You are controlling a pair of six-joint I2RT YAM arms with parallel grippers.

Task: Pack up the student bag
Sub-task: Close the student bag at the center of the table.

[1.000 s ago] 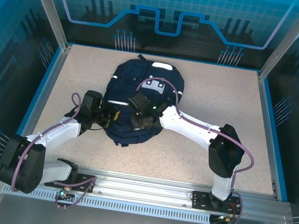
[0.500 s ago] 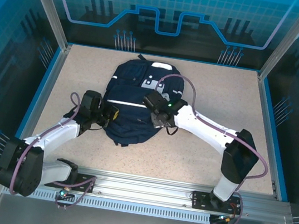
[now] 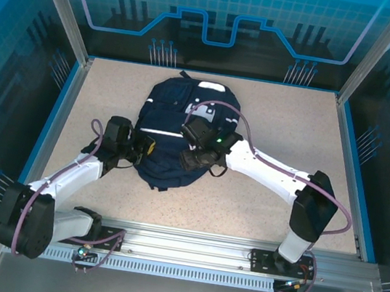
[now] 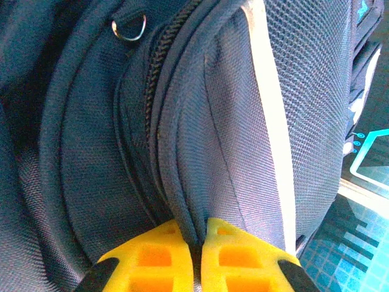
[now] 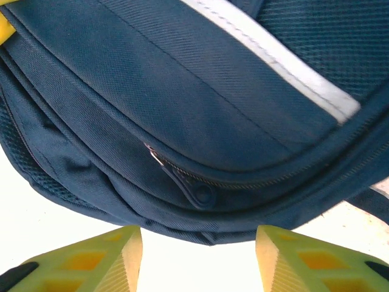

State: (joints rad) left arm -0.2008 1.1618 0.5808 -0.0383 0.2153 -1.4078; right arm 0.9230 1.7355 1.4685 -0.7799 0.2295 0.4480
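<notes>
The student bag (image 3: 169, 109), a navy backpack with white stripes, lies flat on the table at centre-left. My left gripper (image 3: 148, 146) is at the bag's left side, shut on a fold of bag fabric (image 4: 185, 201) beside a zipper (image 4: 159, 67). My right gripper (image 3: 191, 162) is over the bag's near right part and stands open. In the right wrist view its yellow fingers (image 5: 124, 243) are apart, with nothing between them. Just ahead of them are a closed zipper and its dark pull tab (image 5: 197, 193) on the student bag (image 5: 182, 91).
The speckled beige table (image 3: 286, 123) has free room to the right of the bag and in front of it. Blue-edged walls (image 3: 345, 146) surround the table. A metal rail (image 3: 180, 243) carrying both arm bases runs along the near edge.
The right gripper has opened and let go, and its wrist swung right and then a little back over the bag's near right part. The left gripper has kept its pinch without moving.
</notes>
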